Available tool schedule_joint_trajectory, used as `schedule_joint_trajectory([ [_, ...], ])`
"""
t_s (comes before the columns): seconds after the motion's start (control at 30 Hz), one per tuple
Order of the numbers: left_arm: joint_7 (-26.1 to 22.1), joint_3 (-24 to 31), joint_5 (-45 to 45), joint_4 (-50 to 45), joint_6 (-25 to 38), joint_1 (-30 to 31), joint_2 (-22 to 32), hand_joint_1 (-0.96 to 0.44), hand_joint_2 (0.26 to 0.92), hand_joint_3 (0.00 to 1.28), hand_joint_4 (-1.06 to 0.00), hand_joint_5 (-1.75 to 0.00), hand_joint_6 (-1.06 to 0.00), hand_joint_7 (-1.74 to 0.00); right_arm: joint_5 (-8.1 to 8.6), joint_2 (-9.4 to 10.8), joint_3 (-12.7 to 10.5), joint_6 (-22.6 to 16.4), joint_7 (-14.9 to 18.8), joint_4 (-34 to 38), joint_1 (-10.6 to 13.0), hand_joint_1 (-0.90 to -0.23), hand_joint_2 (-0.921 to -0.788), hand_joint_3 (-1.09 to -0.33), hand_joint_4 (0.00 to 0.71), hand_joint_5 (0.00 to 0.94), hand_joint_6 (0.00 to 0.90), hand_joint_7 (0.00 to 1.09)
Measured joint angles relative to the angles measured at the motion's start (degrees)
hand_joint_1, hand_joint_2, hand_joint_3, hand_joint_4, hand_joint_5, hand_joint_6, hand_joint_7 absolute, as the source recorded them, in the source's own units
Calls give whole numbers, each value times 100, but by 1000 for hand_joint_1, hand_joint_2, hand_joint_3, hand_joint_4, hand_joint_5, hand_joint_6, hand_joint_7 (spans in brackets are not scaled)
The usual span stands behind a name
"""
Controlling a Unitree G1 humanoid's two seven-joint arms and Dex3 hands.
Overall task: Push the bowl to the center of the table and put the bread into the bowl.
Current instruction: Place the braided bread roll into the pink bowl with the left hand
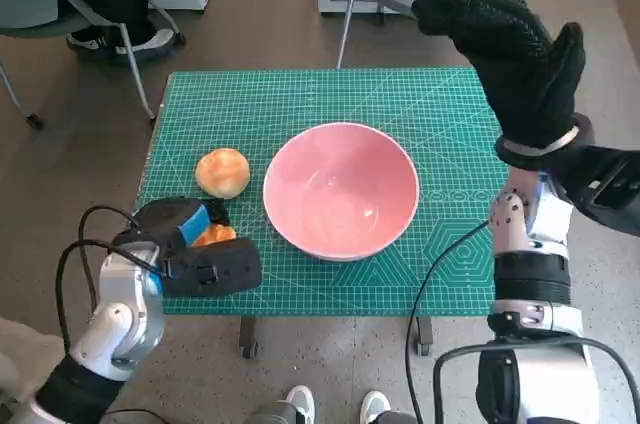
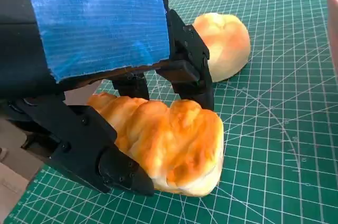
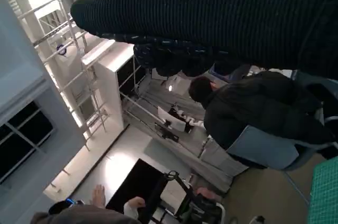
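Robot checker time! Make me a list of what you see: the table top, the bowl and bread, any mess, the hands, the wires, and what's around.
Surface: green cutting mat covers the table.
Job's things: pink bowl near the middle, empty; long bread on the mat between the left hand's fingers; round bun beside it.
Clutter: nothing seen.
Hands: left hand around the long bread; right hand raised above the table's right edge, holding nothing.
Cables: black cables loop along both forearms.
Surroundings: chair legs, a person's shoe on the floor; seated person nearby.
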Motion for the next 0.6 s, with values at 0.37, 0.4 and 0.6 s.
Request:
schedule_joint_trajectory([
  [0.37, -559, 665, -71, -1155, 80, 249, 175, 3, 898, 98, -694, -1316, -683, -954, 66, -6, -2, 10, 11, -9, 7, -714, -921, -787, 312, 1, 387, 21],
  [0.4, -623, 744, -72, -1297, 103, 249, 202, 4, 899, 92, -701, -1308, -687, -949, 66, -6, 0, 12, 11, -9, 7, -714, -921, -787, 312, 1, 388, 21],
  [0.6, -865, 1209, -162, -1990, 113, 215, 270, 5, 902, 69, -725, -1276, -700, -934, 65, -8, 3, 14, 11, -9, 7, -714, -921, -787, 312, 1, 389, 20],
])
